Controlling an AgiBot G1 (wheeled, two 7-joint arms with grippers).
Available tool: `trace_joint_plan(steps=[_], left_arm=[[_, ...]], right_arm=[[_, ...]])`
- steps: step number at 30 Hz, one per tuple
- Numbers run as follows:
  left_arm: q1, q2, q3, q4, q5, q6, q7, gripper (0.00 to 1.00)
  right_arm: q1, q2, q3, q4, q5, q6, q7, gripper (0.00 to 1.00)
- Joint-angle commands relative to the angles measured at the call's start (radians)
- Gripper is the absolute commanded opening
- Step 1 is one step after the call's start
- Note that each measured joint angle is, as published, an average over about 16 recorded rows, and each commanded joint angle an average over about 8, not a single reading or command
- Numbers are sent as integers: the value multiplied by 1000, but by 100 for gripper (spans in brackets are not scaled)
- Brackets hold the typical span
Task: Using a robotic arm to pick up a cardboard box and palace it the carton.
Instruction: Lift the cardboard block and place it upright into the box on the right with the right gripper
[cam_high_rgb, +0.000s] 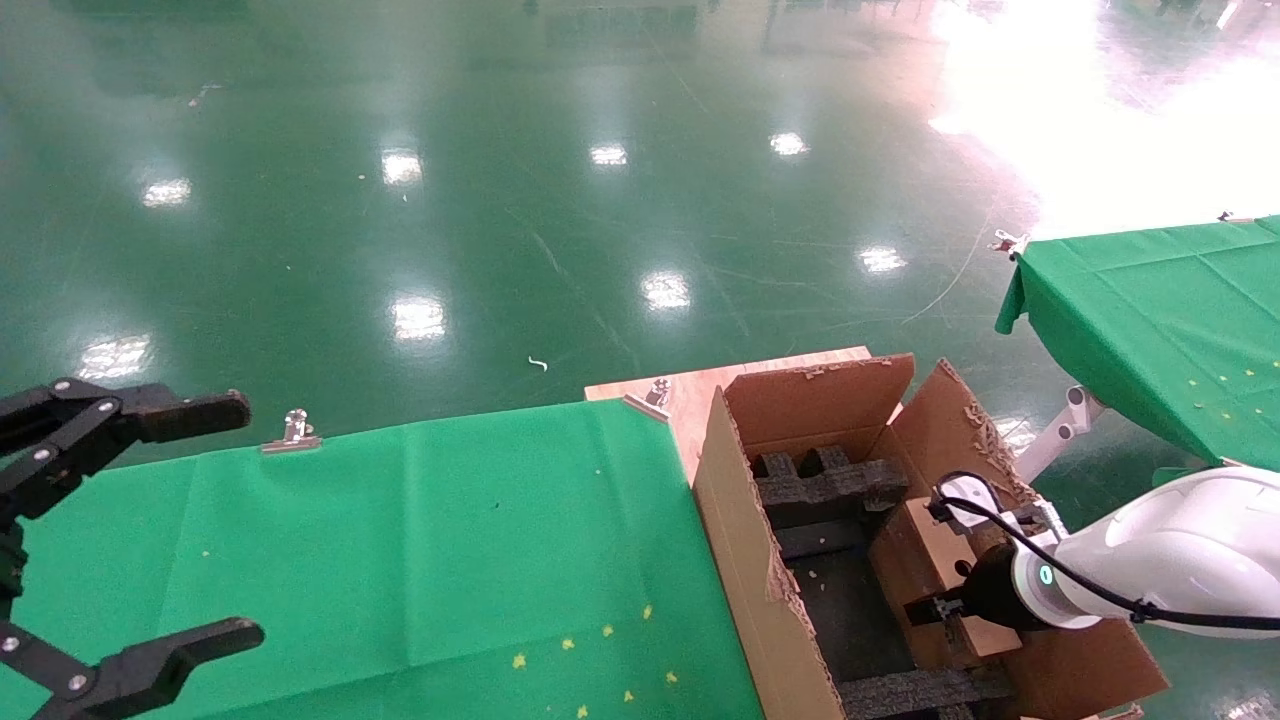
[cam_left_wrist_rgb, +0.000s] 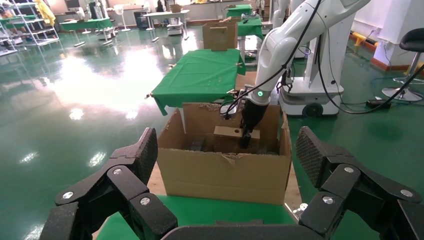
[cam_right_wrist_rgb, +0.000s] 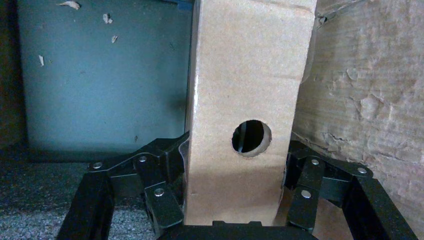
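Observation:
The white robotic arm is my right arm; it reaches down into the large open carton. Its black right gripper is shut on the small cardboard box, which stands on edge against the carton's far-right wall. In the right wrist view the box with its round hole sits between the fingers of the gripper, which press both its sides. The left wrist view shows the carton, the box and the arm. My left gripper is open and empty at the far left.
Black foam dividers cross the inside of the carton. The carton stands on a wooden board beside the green-clothed table with a metal clip. A second green table stands at the right.

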Motion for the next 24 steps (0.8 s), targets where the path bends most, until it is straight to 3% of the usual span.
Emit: trace_joint_plan(steps=[1,24], left_arm=[[0,0,0,0,0,0,0,100],[-1,0,1,1,-1,0,1,100]], right_arm=[[0,0,0,0,2,1,-1,100],[50,37,12,47,-43,-22,16,100]])
